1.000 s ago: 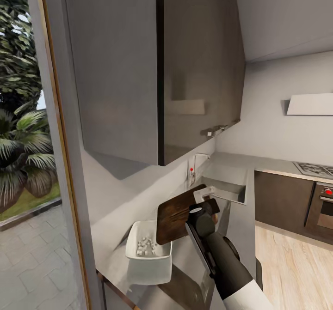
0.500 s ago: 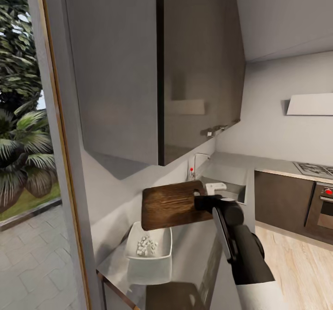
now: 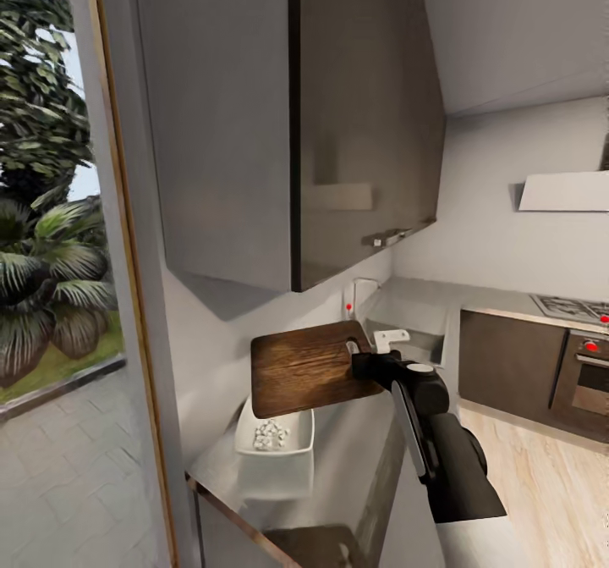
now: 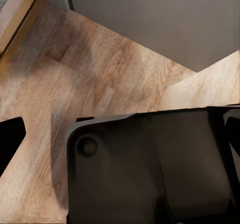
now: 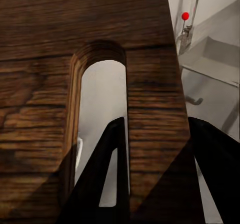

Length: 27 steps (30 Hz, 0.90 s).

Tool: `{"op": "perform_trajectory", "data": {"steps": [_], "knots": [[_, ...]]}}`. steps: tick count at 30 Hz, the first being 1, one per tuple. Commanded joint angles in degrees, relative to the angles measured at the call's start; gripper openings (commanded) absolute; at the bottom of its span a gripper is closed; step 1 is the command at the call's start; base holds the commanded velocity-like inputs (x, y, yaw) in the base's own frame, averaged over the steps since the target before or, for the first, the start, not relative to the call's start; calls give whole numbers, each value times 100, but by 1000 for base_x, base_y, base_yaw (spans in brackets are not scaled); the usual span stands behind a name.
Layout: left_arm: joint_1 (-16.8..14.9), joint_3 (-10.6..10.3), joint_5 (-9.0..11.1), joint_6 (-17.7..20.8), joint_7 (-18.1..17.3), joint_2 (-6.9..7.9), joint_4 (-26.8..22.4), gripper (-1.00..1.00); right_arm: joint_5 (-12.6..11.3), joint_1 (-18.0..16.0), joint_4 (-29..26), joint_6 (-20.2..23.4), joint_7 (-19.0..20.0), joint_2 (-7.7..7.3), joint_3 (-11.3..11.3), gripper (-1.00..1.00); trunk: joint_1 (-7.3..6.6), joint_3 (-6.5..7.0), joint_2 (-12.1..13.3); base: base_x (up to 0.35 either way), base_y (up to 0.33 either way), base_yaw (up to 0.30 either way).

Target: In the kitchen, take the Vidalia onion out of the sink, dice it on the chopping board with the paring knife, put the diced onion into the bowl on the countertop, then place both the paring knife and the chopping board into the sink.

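My right gripper (image 3: 362,363) is shut on the handle end of the dark brown chopping board (image 3: 309,368), holding it in the air above the countertop (image 3: 355,441). In the right wrist view the board (image 5: 45,83) fills most of the frame, and both dark fingers (image 5: 112,184) clamp it beside its handle slot. Below the board's lower edge sits the white bowl (image 3: 272,460) with white onion dice (image 3: 271,434) inside. Beyond the gripper lie the sink (image 3: 416,341) and its tap (image 3: 355,295) with a red dot. The paring knife is out of view.
Grey wall cabinets (image 3: 288,119) hang close above the counter. A window frame (image 3: 127,238) stands at the left. An oven and hob (image 3: 584,356) are at the far right, with wooden floor (image 3: 541,483) between. The left wrist view looks down at floor (image 4: 100,73) and my dark base (image 4: 150,169).
The board has swung from a steep tilt near the sink to broadside above the bowl, turning as my right gripper moved a little to the right. The head view has shifted slightly.
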Motion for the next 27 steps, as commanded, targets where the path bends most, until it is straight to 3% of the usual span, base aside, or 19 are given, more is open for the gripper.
{"op": "perform_trajectory", "data": {"steps": [1,10,11,12,15,27], "knots": [[2,-20,61,-12,-3,6,-2,100,57,-2,-10,27,51,3,-4,-100,-2,-1,-3,-343,0,0],[2,-11,70,-12,20,6,40,100,60,-2,-17,43,50,2,-42,-100,-2,-1,-3,-343,-21,0],[2,-11,70,-12,21,6,41,100,59,-2,-17,45,50,3,-109,-100,-2,-1,-3,-329,-117,0],[2,-11,70,-12,21,6,42,100,58,-2,-17,49,50,4,-320,-100,-2,-1,-3,-308,-156,0],[2,-14,70,-12,22,5,43,100,53,-2,-17,59,50,10,-553,-100,-2,-1,-3,-292,-180,44],[2,-11,70,-12,22,-3,52,100,49,-2,-16,66,50,21,-602,-100,-2,-1,-3,-172,-249,269]]}}
